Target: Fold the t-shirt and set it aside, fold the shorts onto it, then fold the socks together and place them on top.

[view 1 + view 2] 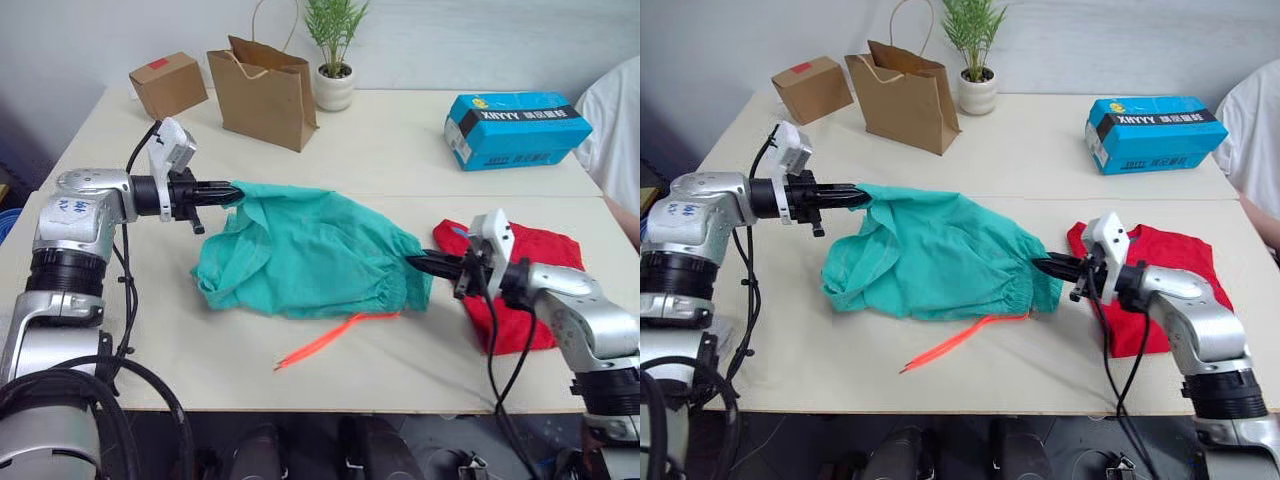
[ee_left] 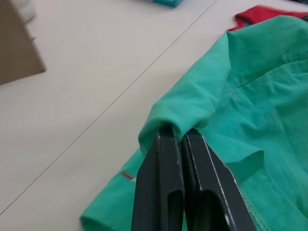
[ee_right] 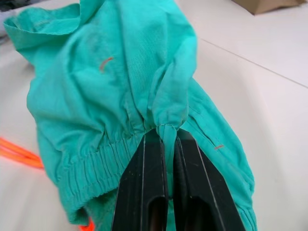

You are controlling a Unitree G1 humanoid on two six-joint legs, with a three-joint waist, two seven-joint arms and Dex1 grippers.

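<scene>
Both grippers are pinching the shorts (image 1: 310,255) at opposite edges. The left gripper (image 1: 232,193) is clamped tight on a fold of fabric at one leg end, and the right gripper (image 1: 418,264) is clamped tight on the gathered waistband. The cloth is sagging between them onto the table (image 1: 400,150), still bunched rather than flat. The orange drawstring (image 1: 330,340) is trailing on the table below the waistband, nearer the right gripper. The t-shirt (image 1: 530,290) is lying just behind the right gripper, already folded into a compact stack and set aside. Judged from this layout, the first step is done; the shorts are being handled but are not yet folded or laid on the t-shirt, and the sock step remains.
</scene>
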